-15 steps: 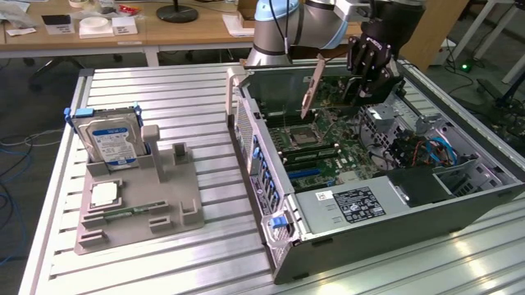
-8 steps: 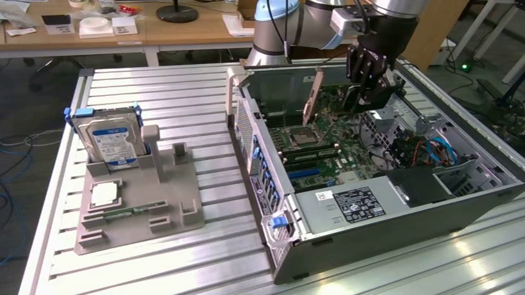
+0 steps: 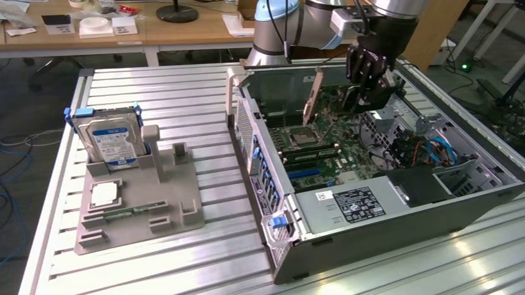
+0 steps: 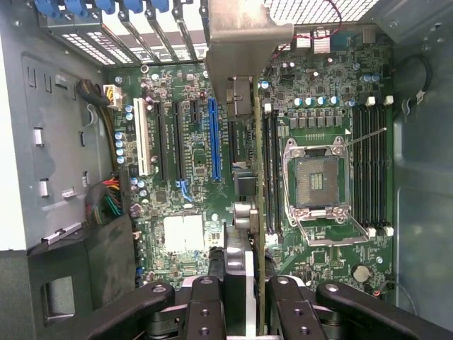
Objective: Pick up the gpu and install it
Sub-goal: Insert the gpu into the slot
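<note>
Progress is at about the middle: the gpu is already lifted and hangs edge-down inside the open computer case, but it is not seated in a slot. In the exterior view the gripper reaches down from above into the far part of the case and pinches the card between its fingers, which press on both faces of it. The card stands upright, its lower edge over the motherboard, with the silvery end bracket pointing toward the wall of the case on the exterior view's left. From the wrist view the green board edge runs beside the long blue slot and not over it; the card seems to lie between this slot and the processor socket, so I judge that alignment is not finished. Whether the card touches the board I cannot tell. On the exterior view's left, well apart from the case, the grey holder carries the blue-labelled hard drive and a memory stick, and its upright posts near the middle stand free. What remains is to bring the card over its slot and press it in.
</note>
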Robot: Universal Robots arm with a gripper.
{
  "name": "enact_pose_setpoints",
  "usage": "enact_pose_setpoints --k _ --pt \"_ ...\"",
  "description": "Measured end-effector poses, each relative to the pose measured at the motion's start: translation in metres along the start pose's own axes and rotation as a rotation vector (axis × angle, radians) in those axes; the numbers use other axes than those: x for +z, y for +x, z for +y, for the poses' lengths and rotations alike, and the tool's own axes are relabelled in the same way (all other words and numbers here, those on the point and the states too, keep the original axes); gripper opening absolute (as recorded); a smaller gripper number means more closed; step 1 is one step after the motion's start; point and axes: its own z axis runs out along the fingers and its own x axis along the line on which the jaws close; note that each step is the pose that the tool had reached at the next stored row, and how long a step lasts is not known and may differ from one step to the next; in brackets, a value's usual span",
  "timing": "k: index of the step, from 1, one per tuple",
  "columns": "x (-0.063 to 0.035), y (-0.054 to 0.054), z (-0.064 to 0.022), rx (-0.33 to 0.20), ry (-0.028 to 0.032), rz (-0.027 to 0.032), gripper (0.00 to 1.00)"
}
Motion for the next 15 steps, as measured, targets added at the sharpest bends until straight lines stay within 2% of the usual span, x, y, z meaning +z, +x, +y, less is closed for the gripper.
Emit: enact_pose_setpoints --k 9,15 --pt "0.0115 0.000 0.0006 0.000 0.0000 0.0001 0.28" --pt "0.0138 0.000 0.0009 -0.004 -0.0001 -0.0006 0.28"
